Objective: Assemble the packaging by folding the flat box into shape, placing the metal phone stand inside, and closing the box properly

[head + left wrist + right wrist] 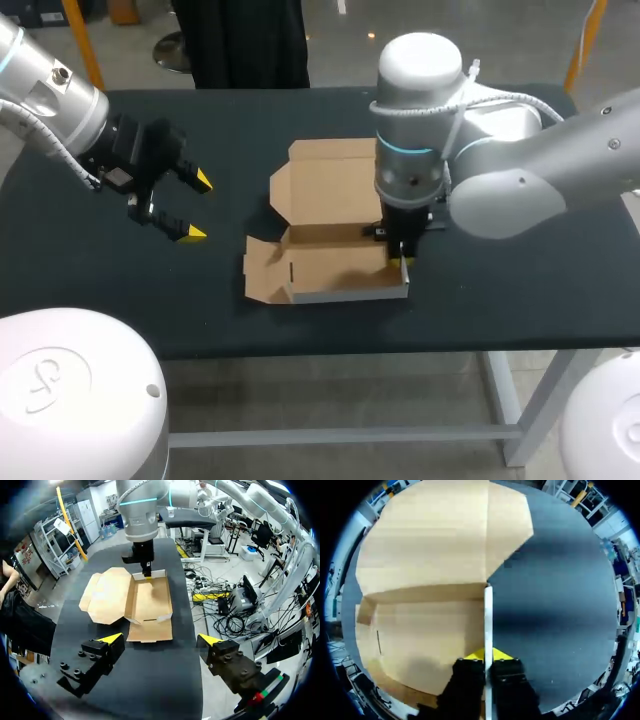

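Right claw [488, 656]: closed on the box's right side wall [488, 615], one yellow tip on each face of the thin white edge. The wall stands upright between them.

Box [338, 265]: brown cardboard, partly formed, near the middle of the bench [500, 290]. The floor is flat on the bench. The lid [325, 185] lies open and flat on the far side. The left end flap [262, 270] is splayed outward and not yet raised.

Handling, as a judgement: light, thin board, stiff along the panels and weak at the creases. A hard pinch would likely dent the wall. A sideways pull would likely drag the whole box, since nothing pins it down. Best holds are panel edges close to a crease, with the fold made along the score line.

Left claw [198, 207]: open, holding nothing, above the bench well to the left of the box. From its own view the splayed flap lies just ahead of its tips.

Room: bare bench on every side of the box. The near bench edge is close to the front wall, so pushing toward it looks risky. The left claw has a free path to the left flap.

Phone stand: not seen in any view.
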Controlling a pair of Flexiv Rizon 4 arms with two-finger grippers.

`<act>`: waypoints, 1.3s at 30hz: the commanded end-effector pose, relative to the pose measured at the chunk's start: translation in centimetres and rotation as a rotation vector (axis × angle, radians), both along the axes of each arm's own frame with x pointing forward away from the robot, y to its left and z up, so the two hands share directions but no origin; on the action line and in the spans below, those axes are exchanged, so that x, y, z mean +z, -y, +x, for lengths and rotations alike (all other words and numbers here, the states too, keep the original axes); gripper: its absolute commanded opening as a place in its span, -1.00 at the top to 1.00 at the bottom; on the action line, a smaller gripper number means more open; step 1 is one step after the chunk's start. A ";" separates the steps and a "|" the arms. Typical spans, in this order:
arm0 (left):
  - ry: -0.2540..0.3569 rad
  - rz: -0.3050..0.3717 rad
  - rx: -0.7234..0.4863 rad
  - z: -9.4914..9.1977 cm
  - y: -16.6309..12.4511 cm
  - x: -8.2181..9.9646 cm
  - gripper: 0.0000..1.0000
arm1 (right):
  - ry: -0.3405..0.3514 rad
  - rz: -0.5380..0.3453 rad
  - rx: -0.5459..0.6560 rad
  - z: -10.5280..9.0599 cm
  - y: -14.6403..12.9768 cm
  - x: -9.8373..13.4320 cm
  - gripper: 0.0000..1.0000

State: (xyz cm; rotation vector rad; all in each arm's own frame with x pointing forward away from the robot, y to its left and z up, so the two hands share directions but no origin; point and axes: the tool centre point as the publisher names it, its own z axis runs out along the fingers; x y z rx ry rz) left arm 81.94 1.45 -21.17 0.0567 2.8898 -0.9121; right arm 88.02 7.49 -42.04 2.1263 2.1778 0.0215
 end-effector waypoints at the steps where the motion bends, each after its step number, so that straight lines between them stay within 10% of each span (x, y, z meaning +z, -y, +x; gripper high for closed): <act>1: -0.002 0.005 0.000 0.0 0.0 0.1 -1.00 | -0.006 -0.084 -0.012 0.3 -0.9 0.1 1.00; 24: -0.002 0.005 0.000 0.0 0.0 0.1 -1.00 | 0.030 -0.281 -0.095 -0.2 0.0 0.0 1.00; 39: -0.002 0.005 0.000 0.0 0.0 0.1 -1.00 | 0.069 0.046 0.002 -0.6 -0.1 0.6 1.00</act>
